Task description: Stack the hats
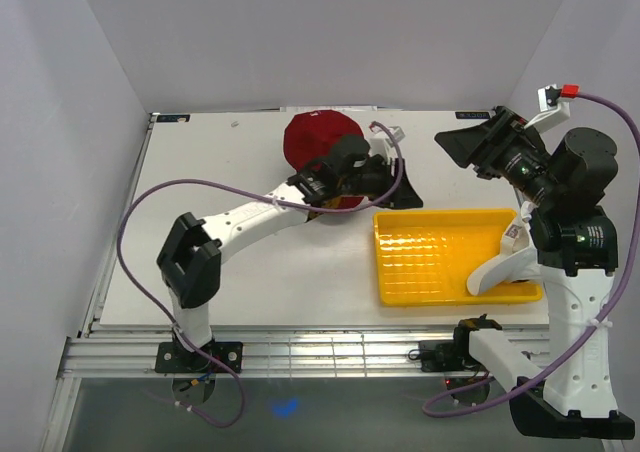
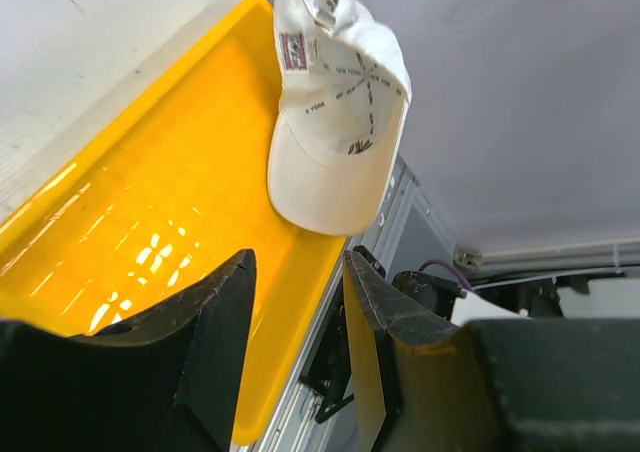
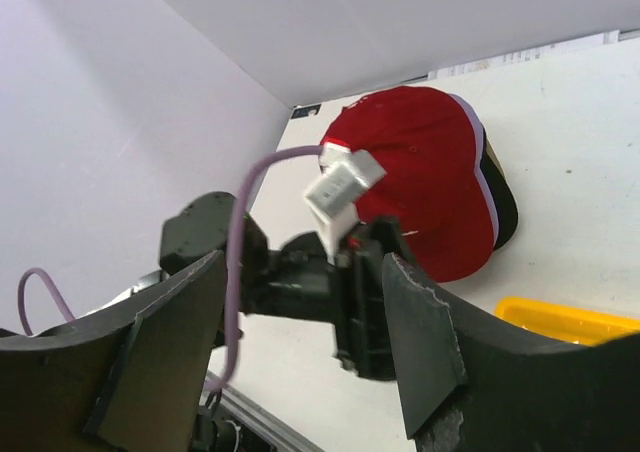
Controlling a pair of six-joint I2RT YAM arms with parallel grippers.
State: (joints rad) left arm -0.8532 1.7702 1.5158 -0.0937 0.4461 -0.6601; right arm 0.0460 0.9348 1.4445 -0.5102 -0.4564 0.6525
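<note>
A red hat (image 1: 312, 138) tops a pile of hats at the back middle of the table. In the right wrist view the red hat (image 3: 425, 167) shows pale and black brims under its right edge. My left gripper (image 1: 392, 184) hangs just right of the pile, open and holding nothing; its fingers (image 2: 225, 312) frame the tray. A white hat (image 2: 335, 122) with dark lettering lies at the tray's right end (image 1: 492, 269). My right gripper (image 1: 462, 144) is raised at the back right, open and empty, its jaws (image 3: 305, 272) pointing toward the left arm and the pile.
A yellow tray (image 1: 430, 257) sits right of centre near the front edge. The left arm's wrist and purple cable (image 3: 240, 222) lie between my right gripper and the hat pile. White walls enclose the table on three sides.
</note>
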